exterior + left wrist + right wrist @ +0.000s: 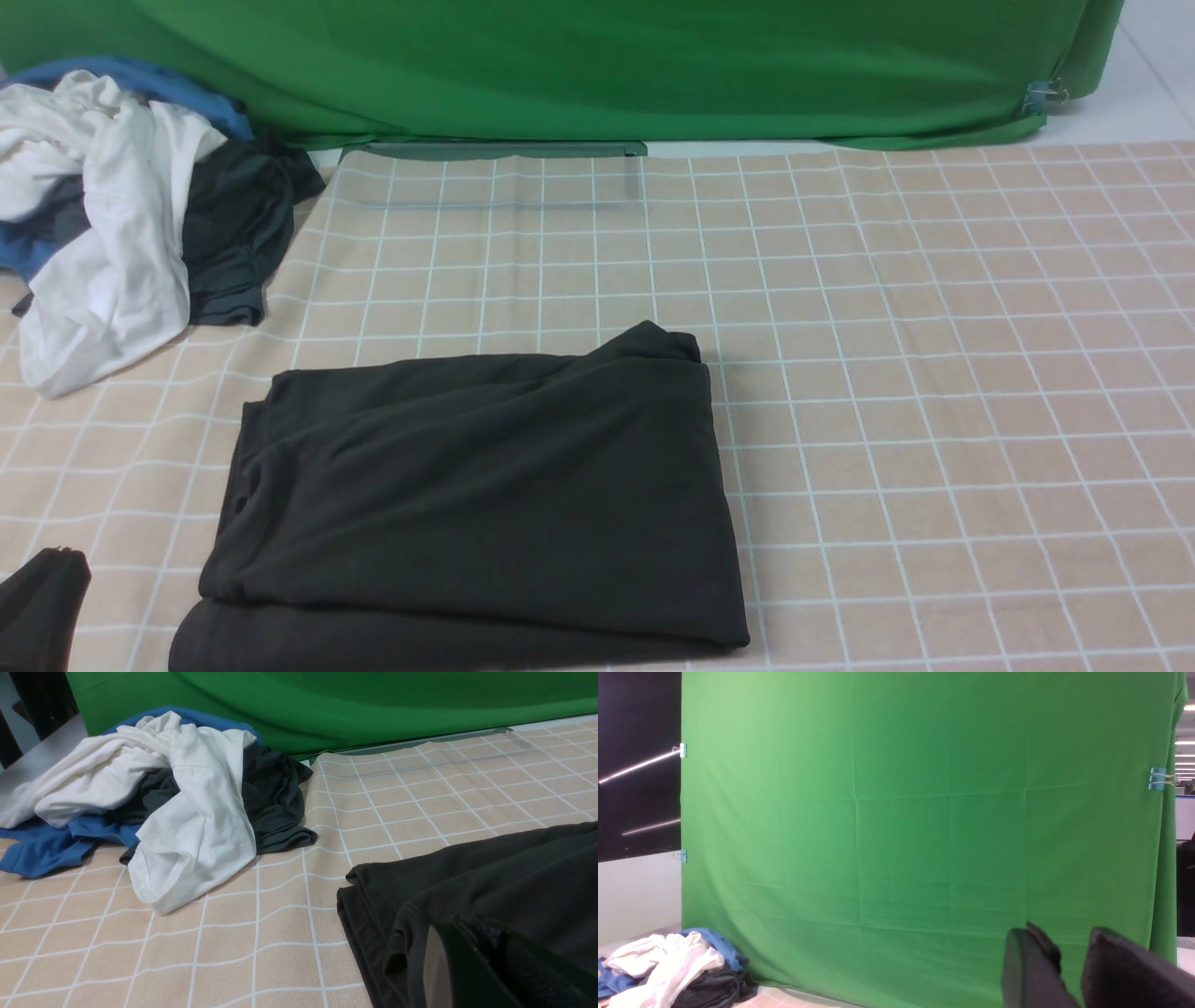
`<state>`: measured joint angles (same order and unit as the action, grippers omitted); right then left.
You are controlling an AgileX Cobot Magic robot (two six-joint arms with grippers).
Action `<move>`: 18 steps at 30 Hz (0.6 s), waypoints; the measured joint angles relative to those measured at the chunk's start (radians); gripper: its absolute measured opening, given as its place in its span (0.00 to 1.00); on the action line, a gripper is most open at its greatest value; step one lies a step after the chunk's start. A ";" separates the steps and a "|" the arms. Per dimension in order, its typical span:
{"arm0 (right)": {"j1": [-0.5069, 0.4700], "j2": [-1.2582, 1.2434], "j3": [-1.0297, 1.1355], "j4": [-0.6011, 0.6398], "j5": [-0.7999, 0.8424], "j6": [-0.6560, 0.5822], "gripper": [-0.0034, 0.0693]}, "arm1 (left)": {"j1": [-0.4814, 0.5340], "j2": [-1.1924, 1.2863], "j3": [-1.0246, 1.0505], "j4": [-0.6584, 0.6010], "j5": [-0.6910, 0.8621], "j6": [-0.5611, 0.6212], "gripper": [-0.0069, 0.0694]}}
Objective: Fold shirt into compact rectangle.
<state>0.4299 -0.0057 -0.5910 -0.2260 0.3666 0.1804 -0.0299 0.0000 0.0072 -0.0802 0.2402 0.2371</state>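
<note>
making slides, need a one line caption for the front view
Black shirt lies folded into a rough rectangle on the checked tablecloth, with a heap of unfolded clothes at the far left.

We see a table under a tan checked cloth (934,373). On it lies the folded black shirt (476,504) near us, and at the far left corner a heap of white, blue and dark grey clothes (121,224)

i see the shirt (476,495) lying flat on the checked cloth, near the front edge, left of centre. it is black, folded to a rough rectangle with several layers, no print visible.
</note>
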 joint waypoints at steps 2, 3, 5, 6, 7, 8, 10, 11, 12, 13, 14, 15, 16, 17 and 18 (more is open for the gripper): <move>0.000 0.000 0.000 0.000 0.000 0.000 0.37 | 0.000 0.000 0.000 0.000 0.000 0.000 0.12; 0.000 0.000 0.000 0.000 0.000 0.000 0.37 | 0.000 0.000 0.000 0.000 0.000 0.000 0.12; 0.000 0.000 0.000 0.000 0.000 0.000 0.37 | 0.000 0.000 0.000 0.000 0.000 0.000 0.12; 0.000 0.000 0.000 0.000 0.001 0.000 0.37 | 0.000 0.000 0.000 0.000 0.000 0.000 0.12; 0.000 0.000 0.000 0.000 0.003 0.000 0.37 | 0.000 0.000 0.000 0.000 0.000 0.000 0.12; 0.000 0.000 0.006 0.001 0.003 0.002 0.37 | 0.000 0.000 0.000 0.000 0.000 0.000 0.12; -0.017 0.000 0.033 0.003 -0.007 0.003 0.37 | 0.000 0.000 0.000 0.000 0.000 0.000 0.12; -0.051 0.000 0.060 0.009 -0.017 0.004 0.37 | 0.000 0.000 0.000 0.000 0.000 0.000 0.12; -0.077 0.000 0.083 0.012 -0.023 0.004 0.37 | 0.000 0.000 0.000 0.000 0.000 0.000 0.12; -0.115 0.001 0.115 0.013 -0.027 0.004 0.37 | 0.000 0.000 0.000 0.000 0.000 0.000 0.12; -0.155 0.002 0.151 0.014 -0.028 0.003 0.37 | 0.000 0.000 0.000 0.000 0.000 0.000 0.12; -0.181 0.002 0.174 0.015 -0.028 0.001 0.37 | 0.000 0.000 0.000 0.000 0.000 0.000 0.12; -0.231 0.003 0.233 0.015 -0.024 -0.002 0.37 | 0.000 0.000 0.000 0.000 0.000 0.000 0.12; -0.270 0.003 0.269 0.015 -0.023 -0.003 0.37 | 0.000 0.000 0.000 0.000 0.000 0.000 0.12; -0.293 0.003 0.296 0.015 -0.022 -0.004 0.37 | 0.000 0.000 0.000 0.000 0.000 0.000 0.12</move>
<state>0.1371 -0.0028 -0.2945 -0.2105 0.3446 0.1762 -0.0299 0.0000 0.0072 -0.0802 0.2402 0.2371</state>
